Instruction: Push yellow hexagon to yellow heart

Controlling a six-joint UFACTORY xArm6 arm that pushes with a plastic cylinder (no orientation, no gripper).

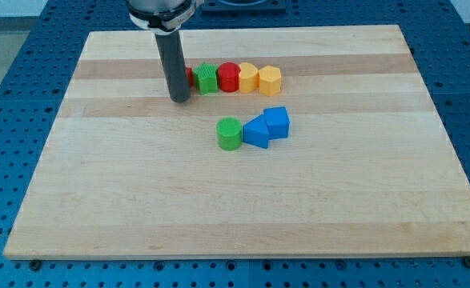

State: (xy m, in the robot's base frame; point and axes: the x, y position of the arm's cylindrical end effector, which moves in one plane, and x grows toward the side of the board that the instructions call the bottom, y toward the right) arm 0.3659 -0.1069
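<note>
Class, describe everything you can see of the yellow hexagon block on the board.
The yellow hexagon is a small, matte, plastic-looking block with flat sides, standing flat on the wooden board. It ends the row at the view's right, apparently touching the yellow heart on its left. My tip is well away, at the row's left end.

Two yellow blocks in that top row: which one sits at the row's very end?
The yellow hexagon, at the view's right end. The yellow heart sits between it and the red cylinder. My tip is at the row's left end.
</note>
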